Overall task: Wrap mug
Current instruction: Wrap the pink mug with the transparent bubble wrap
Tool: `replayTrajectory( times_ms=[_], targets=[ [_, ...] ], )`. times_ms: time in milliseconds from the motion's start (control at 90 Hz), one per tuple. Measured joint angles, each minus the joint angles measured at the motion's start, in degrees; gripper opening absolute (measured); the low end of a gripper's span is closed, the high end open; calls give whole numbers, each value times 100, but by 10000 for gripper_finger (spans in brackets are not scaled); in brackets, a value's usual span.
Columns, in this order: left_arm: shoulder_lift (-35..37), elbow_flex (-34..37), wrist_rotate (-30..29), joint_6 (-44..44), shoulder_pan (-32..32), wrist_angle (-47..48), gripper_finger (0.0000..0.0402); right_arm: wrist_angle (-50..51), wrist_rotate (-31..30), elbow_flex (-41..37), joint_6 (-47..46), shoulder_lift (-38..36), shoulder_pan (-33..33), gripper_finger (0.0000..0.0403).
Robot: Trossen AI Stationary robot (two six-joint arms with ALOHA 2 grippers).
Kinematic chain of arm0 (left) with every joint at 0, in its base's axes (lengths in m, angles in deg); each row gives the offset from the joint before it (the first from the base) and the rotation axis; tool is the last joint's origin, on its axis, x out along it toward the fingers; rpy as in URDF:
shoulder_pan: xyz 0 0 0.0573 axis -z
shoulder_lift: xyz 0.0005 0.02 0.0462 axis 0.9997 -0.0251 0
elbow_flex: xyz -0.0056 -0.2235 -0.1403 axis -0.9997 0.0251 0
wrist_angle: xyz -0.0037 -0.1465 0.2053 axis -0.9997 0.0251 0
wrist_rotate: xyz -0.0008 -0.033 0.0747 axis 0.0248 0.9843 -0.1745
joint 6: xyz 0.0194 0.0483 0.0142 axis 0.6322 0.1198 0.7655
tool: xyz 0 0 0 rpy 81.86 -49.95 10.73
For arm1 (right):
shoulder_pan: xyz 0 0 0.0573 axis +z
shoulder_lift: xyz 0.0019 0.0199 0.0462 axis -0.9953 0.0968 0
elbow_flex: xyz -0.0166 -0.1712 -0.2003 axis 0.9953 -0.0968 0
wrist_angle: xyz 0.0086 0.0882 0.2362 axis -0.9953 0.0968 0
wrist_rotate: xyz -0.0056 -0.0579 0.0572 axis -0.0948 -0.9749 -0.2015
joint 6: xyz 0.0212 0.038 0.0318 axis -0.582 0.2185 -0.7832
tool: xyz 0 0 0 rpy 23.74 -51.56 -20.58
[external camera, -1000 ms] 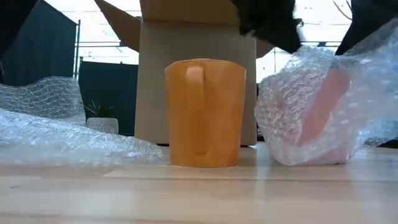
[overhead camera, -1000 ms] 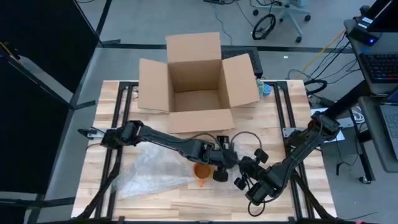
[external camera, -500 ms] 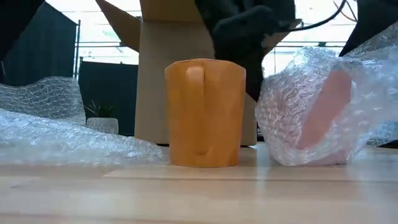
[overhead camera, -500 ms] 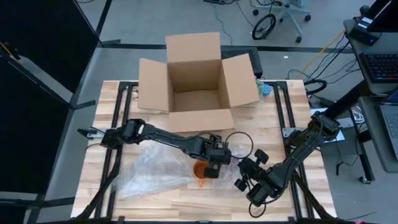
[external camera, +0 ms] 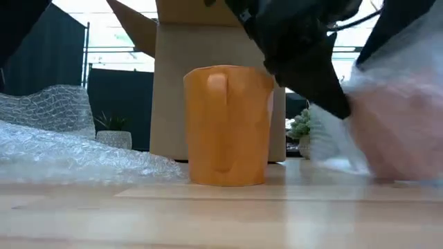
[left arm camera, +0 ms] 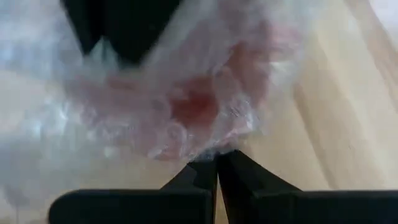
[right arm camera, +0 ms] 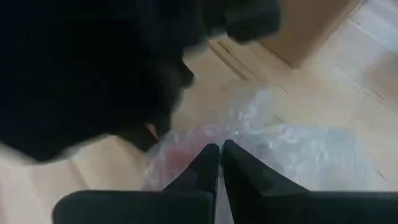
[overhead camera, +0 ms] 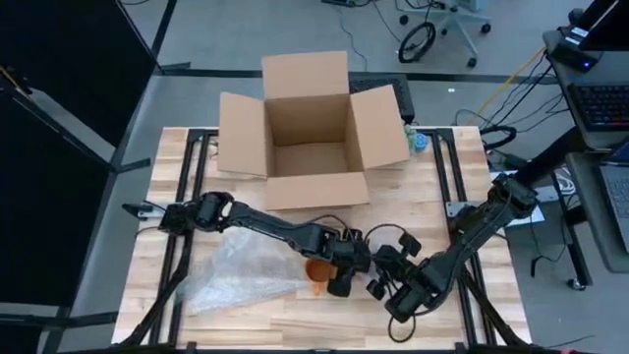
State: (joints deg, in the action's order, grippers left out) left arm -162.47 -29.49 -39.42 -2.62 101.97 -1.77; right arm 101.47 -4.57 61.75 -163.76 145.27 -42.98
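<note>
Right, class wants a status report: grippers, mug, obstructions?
Both grippers, left and right, shut on bubble wrap. Orange mug upright, unwrapped. Nothing blocking.

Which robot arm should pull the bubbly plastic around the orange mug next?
Probably the left. The left gripper sits right beside the orange mug, its fingers pinched on bubble wrap. The right gripper also pinches wrap but sits farther from the mug.

A robotics lab or workshop. The wooden table (overhead camera: 167,167) sits on a bare grey floor, with a rolling office chair (overhead camera: 447,20) at about 1 o'clock. Loose cables (overhead camera: 511,84) and a keyboard (overhead camera: 601,106) on a side desk lie toward 2 o'clock.
</note>
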Motion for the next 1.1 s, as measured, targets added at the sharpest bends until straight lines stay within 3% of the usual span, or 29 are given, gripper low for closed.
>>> replayTrajectory(
  times_ms=[133, 633, 844, 1100],
  targets=[
    [-32, -10, 1, -6, -10, -29, 0, -31, 368, -64, -22, 85, -101, 4],
    [-19, -9, -11, -37, 29, -94, 0, -491, 470, -302, -102, 74, -105, 4],
    [22, -419, -118, 0, 117, 127, 0, -626, 605, -661, -506, 84, -119, 4],
    [23, -661, -813, 44, 201, -38, 0, -749, 699, -689, -403, 84, -139, 4]
  ],
)
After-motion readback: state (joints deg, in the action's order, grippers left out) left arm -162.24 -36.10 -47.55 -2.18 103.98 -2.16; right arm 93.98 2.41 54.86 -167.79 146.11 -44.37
